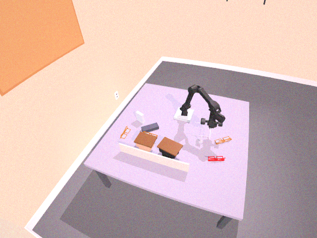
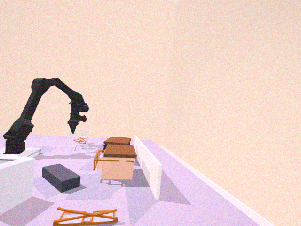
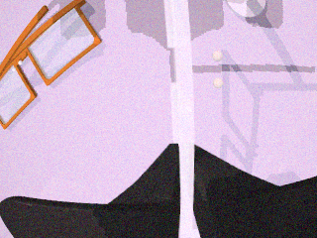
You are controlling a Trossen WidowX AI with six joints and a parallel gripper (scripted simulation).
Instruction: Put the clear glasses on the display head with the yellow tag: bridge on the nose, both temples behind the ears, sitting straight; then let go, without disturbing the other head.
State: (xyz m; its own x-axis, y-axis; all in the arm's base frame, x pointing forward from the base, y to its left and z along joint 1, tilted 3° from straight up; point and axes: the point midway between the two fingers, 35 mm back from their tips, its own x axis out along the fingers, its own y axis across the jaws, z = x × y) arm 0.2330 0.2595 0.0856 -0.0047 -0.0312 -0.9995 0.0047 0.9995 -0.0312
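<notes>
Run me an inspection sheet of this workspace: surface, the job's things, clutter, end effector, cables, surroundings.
Surface: lilac table, with a low white panel standing near its front edge.
Job's things: clear glasses hang from the end effector above the table; two brown-topped display heads, one pale already wearing orange frames, one dark; no yellow tag can be made out.
Clutter: orange glasses, red glasses, a second orange pair, grey block, white box.
End effector: shut on the clear glasses, pointing down.
Cables: nothing seen.
Surroundings: peach walls, orange wall panel, wall socket, grey floor.
</notes>
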